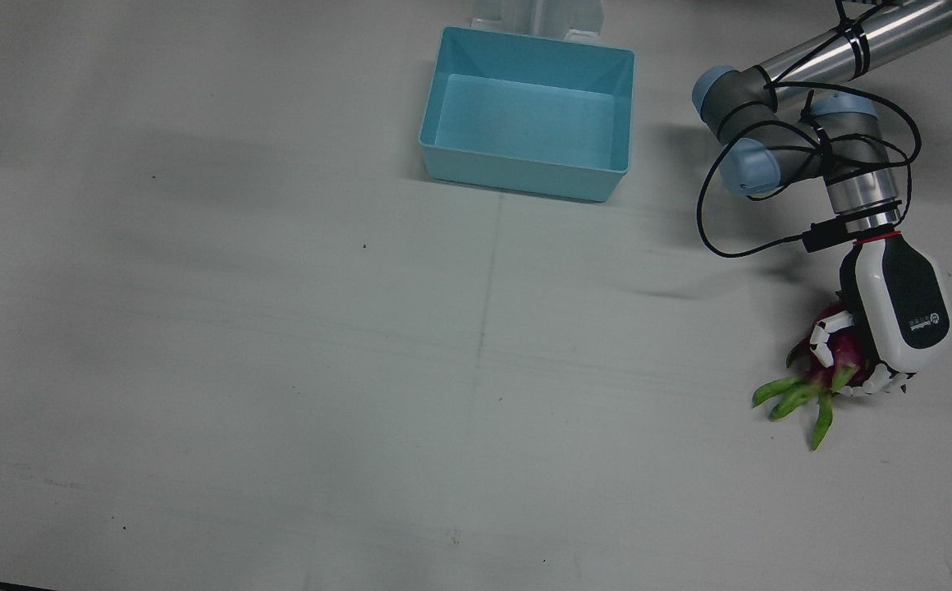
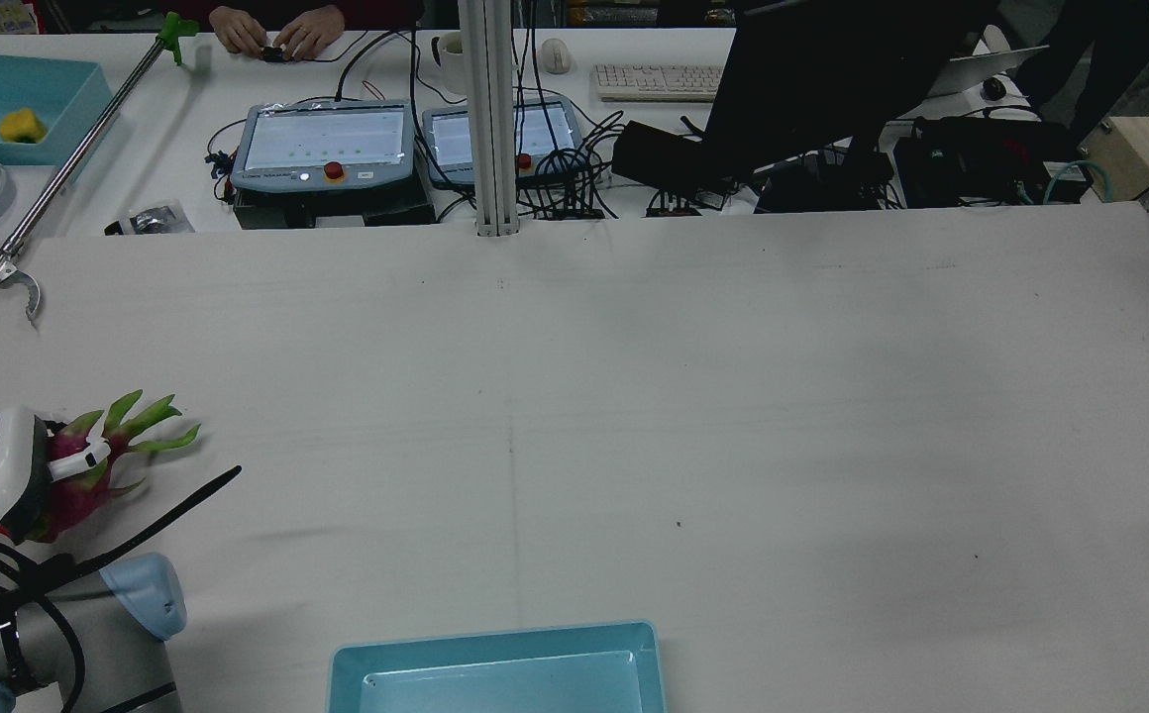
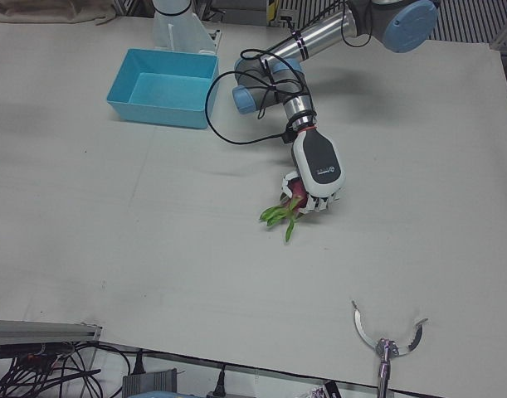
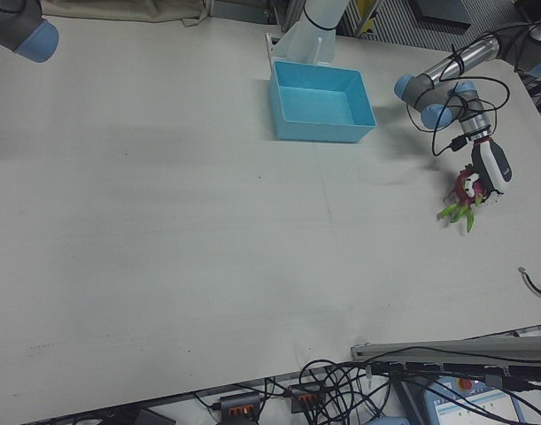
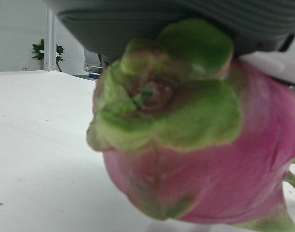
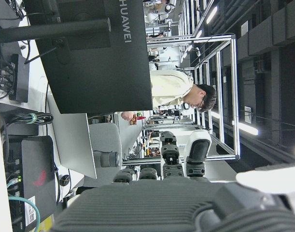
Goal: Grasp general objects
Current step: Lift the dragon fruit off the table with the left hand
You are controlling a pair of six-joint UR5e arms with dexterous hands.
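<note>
Magenta dragon fruit with green scales (image 1: pixel 833 365) is sitting on the white table (image 1: pixel 279 369), left hand (image 1: pixel 894 308) fingers (image 1: pixel 822 336) curling around it; keep wrapping evenly before lifting toward light-blue plastic bin (image 1: pixel 529 111).

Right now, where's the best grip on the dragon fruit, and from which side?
Grip the round pink body of the dragon fruit, coming from the side on its stem end, as the left hand does. Its long green scales fan out flat on the table at the far tip and look too thin to hold.
</note>
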